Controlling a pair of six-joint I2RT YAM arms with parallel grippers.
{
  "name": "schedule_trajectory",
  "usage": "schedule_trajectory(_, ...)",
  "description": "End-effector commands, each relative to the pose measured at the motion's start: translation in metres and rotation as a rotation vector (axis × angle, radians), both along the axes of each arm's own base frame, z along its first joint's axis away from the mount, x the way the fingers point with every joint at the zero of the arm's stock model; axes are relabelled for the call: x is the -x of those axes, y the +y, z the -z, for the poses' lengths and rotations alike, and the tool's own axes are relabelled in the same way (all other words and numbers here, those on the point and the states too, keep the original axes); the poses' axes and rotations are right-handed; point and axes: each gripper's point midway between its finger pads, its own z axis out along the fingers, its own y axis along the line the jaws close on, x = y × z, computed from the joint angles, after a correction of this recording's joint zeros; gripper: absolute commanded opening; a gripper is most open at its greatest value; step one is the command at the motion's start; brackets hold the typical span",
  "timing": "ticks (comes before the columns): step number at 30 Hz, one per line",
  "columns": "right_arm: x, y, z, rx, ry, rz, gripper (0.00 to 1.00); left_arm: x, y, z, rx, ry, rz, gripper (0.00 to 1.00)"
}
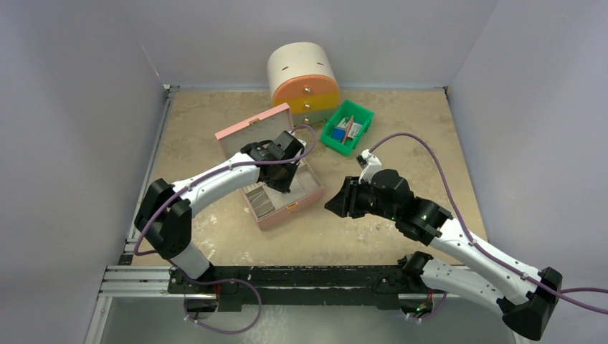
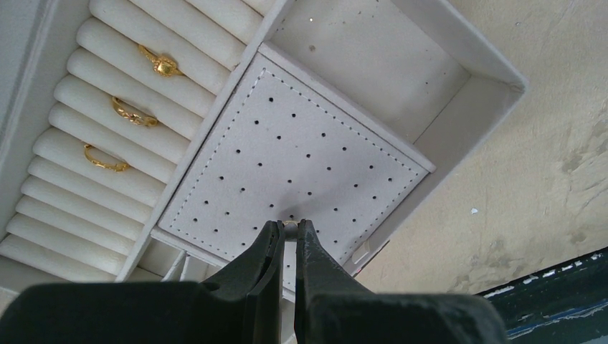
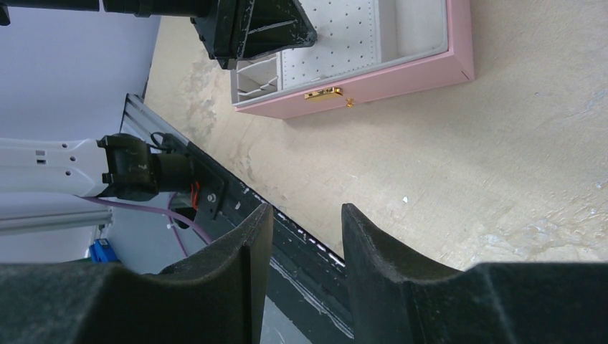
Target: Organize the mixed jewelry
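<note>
The left gripper (image 2: 289, 229) is clenched on a tiny stud (image 2: 290, 224) among the holes of the perforated panel (image 2: 287, 143) in the pink jewelry box (image 1: 290, 209). Three gold rings (image 2: 133, 115) sit in the ring rolls (image 2: 64, 140) alongside (separate slots). The right gripper (image 3: 307, 229) hangs released and empty above the tabletop (image 3: 466, 179).

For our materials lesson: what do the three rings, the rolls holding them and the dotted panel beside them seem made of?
Rings: shiny gold-coloured metal, by the glints; solid or plated cannot be told. Rolls: padded off-white fabric or leatherette, matt. Dotted panel: likely the same matt covering, with stitched edge and punched holes.
</note>
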Motion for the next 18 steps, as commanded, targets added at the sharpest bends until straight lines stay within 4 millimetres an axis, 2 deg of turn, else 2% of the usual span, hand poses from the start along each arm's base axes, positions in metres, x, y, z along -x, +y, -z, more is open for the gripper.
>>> schedule_trajectory(1, -0.004, 0.004, -0.008, -0.03, -0.023, 0.0, 0.43, 0.002, -0.002, 0.003, -0.004, 0.002, 0.025, 0.0)
schedule_trajectory(18, -0.003, 0.003, -0.006, -0.029, -0.02, 0.003, 0.43, -0.001, 0.002, 0.018, -0.044, 0.009, 0.013, 0.0)
